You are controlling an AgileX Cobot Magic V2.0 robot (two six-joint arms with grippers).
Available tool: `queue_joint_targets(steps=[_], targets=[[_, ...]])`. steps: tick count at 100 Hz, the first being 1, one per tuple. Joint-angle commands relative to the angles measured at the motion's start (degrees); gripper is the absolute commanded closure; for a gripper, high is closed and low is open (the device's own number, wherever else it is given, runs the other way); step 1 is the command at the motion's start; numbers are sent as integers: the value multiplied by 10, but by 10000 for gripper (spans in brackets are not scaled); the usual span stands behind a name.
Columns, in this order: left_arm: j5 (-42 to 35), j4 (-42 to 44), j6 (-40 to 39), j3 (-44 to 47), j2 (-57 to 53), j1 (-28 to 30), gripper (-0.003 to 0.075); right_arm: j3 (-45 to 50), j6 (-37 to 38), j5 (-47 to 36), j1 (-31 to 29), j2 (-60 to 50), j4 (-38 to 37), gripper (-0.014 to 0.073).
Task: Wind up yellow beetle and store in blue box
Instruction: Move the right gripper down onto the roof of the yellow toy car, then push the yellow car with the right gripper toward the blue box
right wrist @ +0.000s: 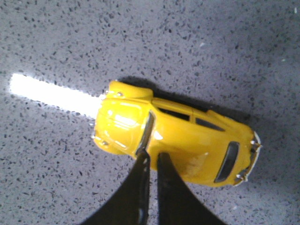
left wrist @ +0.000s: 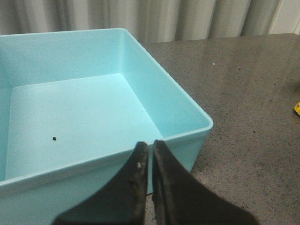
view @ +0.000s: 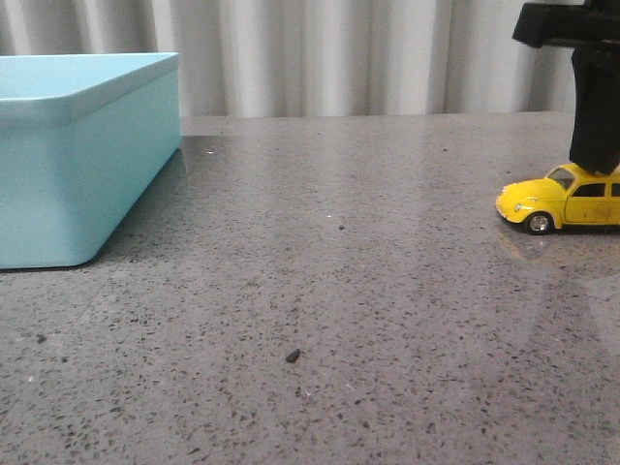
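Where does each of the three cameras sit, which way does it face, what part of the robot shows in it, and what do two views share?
Front view: low over the table, looking forward; the right arm stands on the yellow beetle.
Left wrist view: on the left arm, looking down into the blue box; closed fingers show.
Right wrist view: looking straight down on the beetle's roof; closed fingers show.
Shared: front and right wrist both show the beetle; front and left wrist both show the box.

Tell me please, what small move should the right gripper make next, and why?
Probably it should keep its fingers shut, press on the roof and slide the car a little along the table. In the right wrist view the right gripper is nearly closed right over the yellow beetle, pinching nothing, and the car stands on its wheels on the table. It needs shut fingers to roll the car and wind it up. The blue box waits at the far left.
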Motion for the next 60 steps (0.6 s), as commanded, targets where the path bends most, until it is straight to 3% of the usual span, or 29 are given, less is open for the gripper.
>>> queue_joint_targets(steps=[1,60], targets=[[-39,-8,2,-14,10,-4,741,-18,0,-16,0,-9,0,634],[-39,-8,2,-14,10,-4,741,-18,0,-7,-11,5,-15,634]])
